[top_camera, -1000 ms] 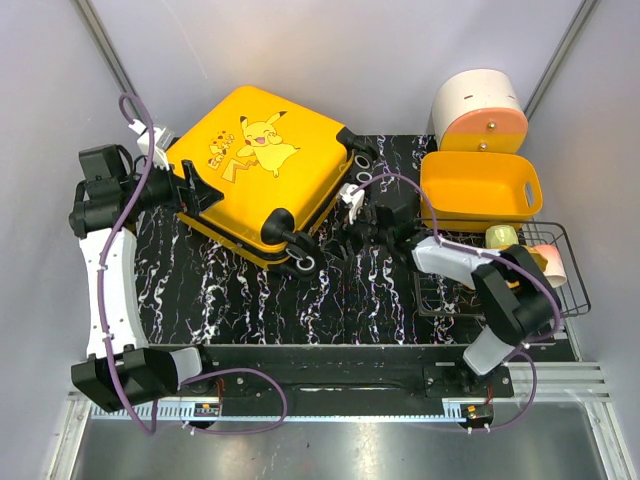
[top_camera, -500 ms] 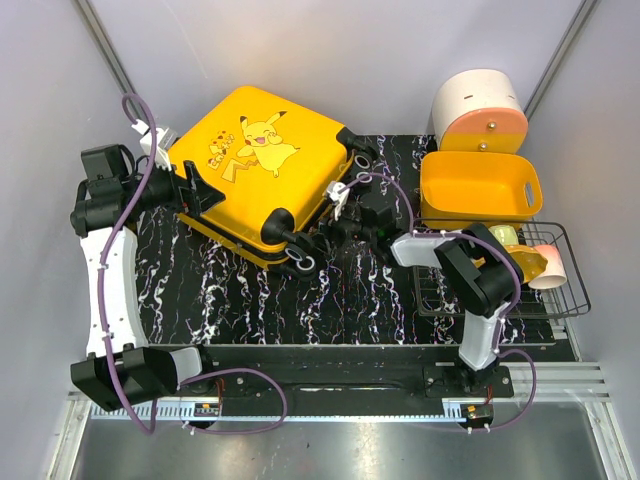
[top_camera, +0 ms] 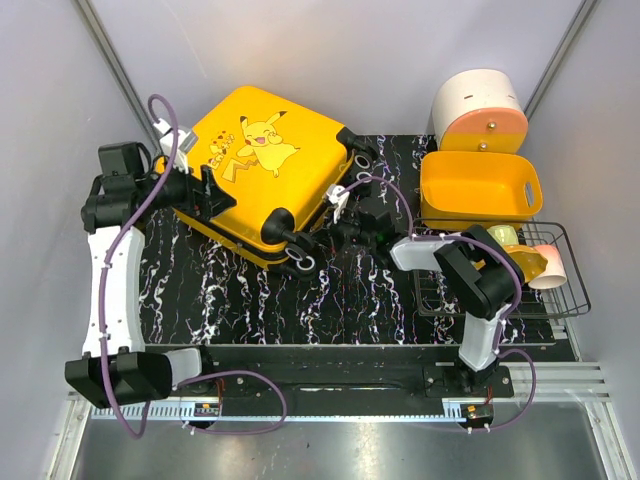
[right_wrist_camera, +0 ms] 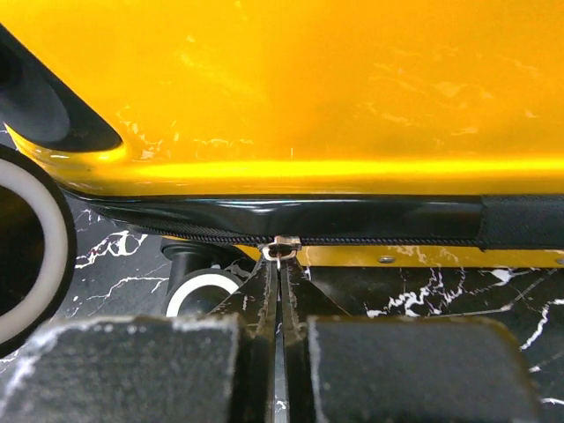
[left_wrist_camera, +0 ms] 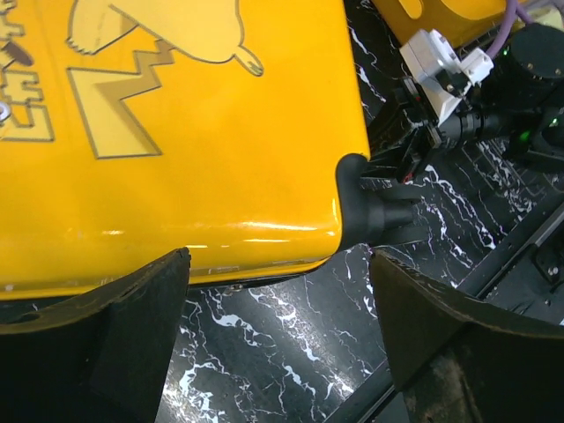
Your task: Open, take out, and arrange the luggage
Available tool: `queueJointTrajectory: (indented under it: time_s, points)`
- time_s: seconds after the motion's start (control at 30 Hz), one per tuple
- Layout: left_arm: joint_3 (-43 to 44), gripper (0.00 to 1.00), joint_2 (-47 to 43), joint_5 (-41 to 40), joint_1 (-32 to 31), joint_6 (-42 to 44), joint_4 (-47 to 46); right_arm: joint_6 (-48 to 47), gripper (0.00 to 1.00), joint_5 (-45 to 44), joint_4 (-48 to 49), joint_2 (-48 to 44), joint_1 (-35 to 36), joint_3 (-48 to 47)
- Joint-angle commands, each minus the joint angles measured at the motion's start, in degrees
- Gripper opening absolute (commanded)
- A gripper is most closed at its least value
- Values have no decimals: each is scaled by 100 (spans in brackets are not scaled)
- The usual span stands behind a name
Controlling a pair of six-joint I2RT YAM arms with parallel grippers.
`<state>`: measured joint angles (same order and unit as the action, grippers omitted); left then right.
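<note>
A: Where's the luggage point(top_camera: 262, 170) now?
B: Lying flat and closed, print side up, on the black marbled table point(top_camera: 330, 300). It is in the same spot as a second ago.
A: And the right gripper point(right_wrist_camera: 280, 264)?
B: A second ago it hung clear of the luggage's near-right side with its jaws spread. Since then it has come in against the zip line on that side, just beside the corner wheel point(top_camera: 300, 262). Its fingers are pressed together, pinching the small metal zip pull point(right_wrist_camera: 280, 245).
A: The left gripper point(left_wrist_camera: 278, 262)?
B: It has slid a little further in over the luggage's left edge. Its jaws are still spread wide with nothing between them, and the luggage's rim shows just beyond the fingertips.
A: Is it touching the shell?
B: Can't tell from here
</note>
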<state>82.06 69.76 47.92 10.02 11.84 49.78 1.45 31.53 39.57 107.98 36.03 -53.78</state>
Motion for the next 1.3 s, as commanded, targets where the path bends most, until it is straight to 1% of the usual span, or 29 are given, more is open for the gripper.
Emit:
queueJointTrajectory:
  time_s: [0.0, 0.13, 0.23, 0.27, 0.33, 0.37, 0.43, 0.47, 0.53, 0.57, 0.63, 0.67, 0.73, 0.77, 0.8, 0.87, 0.93, 1.07, 1.2, 1.27]
  points:
    - [266, 86, -50, -607, -518, 503, 49, -75, 0, -770, -53, -664, -271, 61]
    - [328, 86, 222, -1152, -843, 469, 49, -426, 0, -1315, -160, -682, -474, -27]
    - [442, 86, 503, -1320, -914, 539, 119, -479, 0, -1421, -292, -498, -615, -317]
    - [608, 86, 643, -1329, -975, 626, 337, -523, 0, -1430, -327, -445, -615, -387]
    - [810, 86, 784, -1364, -1230, 1091, 637, -637, 0, -1404, -336, -331, -650, -502]
    - [951, 87, 863, -1364, -1466, 1484, 934, -664, 0, -1326, -336, -270, -650, -519]
    - [1083, 89, 908, -1164, -1704, 1934, 1252, -682, 0, -1115, -231, -260, -650, -511]
    - [1180, 90, 899, -1093, -1966, 2319, 1488, -673, 0, -1079, -222, -234, -659, -511]
    - [1216, 93, 882, -1161, -2292, 2560, 1543, -567, 0, -1061, -204, -199, -650, -563]
    - [1250, 94, 873, -1206, -2668, 2769, 1561, -524, 0, -1026, -169, -190, -650, -555]
    - [1303, 95, 882, -1232, -3039, 2955, 1579, -409, 0, -843, -81, -190, -659, -546]
    - [1364, 96, 925, -1233, -3407, 3148, 1570, -348, 0, -798, -64, -190, -659, -555]
    - [1391, 97, 1004, -1407, -3760, 3307, 1526, -216, 0, -666, -46, -190, -659, -581]
    - [1435, 98, 1127, -1478, -4093, 3560, 1509, -190, 0, -648, -29, -164, -659, -581]
    - [1427, 99, 1189, -1566, -4235, 3719, 1508, -172, 0, -622, -20, -172, -650, -590]
    - [1383, 99, 1356, -1725, -4455, 4079, 1386, -181, 0, -622, -28, -190, -659, -590]
    - [1348, 99, 1522, -1672, -4500, 4309, 1298, -181, 0, -613, -64, -208, -659, -564]
    - [1207, 99, 1725, -1813, -4693, 4984, 1306, 30, 0, -569, -90, -269, -668, -528]
    - [1023, 98, 1918, -1944, -4852, 5232, 1350, 22, 0, -665, -99, -252, -676, -528]
    - [970, 95, 2077, -1971, -4860, 5329, 1543, -13, 0, -814, -108, -260, -685, -537]
